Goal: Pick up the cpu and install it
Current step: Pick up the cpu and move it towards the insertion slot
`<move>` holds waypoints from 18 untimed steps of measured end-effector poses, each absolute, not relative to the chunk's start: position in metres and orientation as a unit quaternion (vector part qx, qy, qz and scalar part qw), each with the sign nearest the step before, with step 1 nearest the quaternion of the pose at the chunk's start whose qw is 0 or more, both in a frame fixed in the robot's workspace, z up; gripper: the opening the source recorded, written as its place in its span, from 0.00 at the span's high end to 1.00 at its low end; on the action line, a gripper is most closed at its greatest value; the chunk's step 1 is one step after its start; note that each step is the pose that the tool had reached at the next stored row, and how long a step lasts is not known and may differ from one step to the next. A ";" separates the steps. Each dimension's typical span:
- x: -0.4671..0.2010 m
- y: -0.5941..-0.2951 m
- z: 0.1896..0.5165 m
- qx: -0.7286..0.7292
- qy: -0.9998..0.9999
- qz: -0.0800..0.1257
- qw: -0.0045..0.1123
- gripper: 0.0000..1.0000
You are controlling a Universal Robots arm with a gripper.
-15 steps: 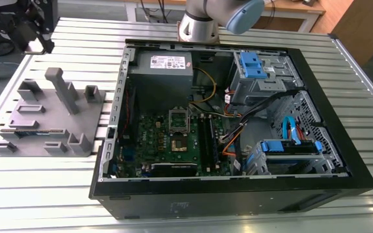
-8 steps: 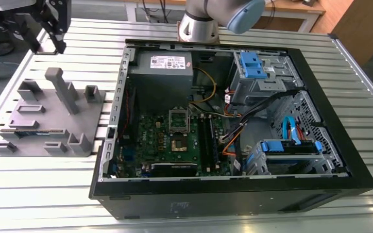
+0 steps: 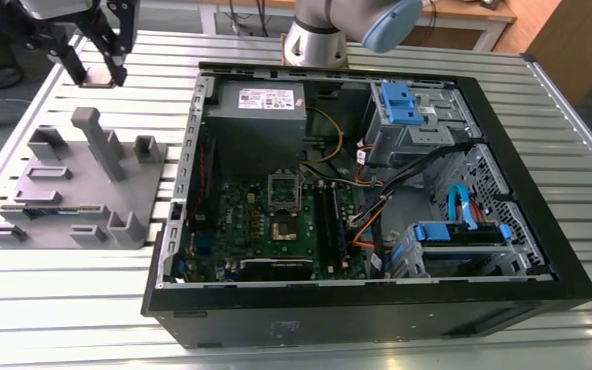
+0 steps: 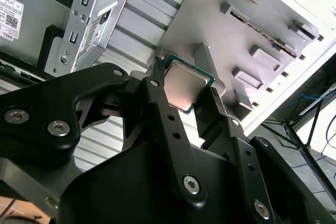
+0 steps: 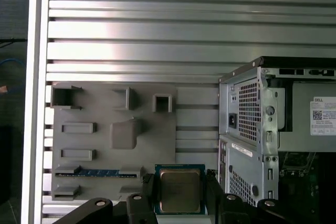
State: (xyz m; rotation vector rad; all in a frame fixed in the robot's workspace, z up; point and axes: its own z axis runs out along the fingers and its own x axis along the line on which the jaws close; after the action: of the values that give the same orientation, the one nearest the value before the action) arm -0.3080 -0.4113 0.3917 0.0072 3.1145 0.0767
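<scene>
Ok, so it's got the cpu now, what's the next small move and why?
Probably carry it toward the exterior view's right, over the open case: the gripper is shut on the cpu above the table near the holder, apart from the board's socket.

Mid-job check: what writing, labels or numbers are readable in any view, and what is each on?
White label on the power supply: printed, but too small to read.
Sticker on the computer case rear panel: too small to read.
Metal top of the cpu, gripped in the hand: no marking can be made out.
No other text is legible.
</scene>
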 end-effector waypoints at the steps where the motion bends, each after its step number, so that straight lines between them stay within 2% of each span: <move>1: -0.305 -0.411 0.392 0.002 1.000 0.025 0.013 0.53; 18: -0.247 -0.411 0.392 0.002 1.000 0.025 0.013 0.53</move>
State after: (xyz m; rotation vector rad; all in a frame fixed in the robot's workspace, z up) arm -0.2467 -0.4112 0.3917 0.0074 3.1145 0.0768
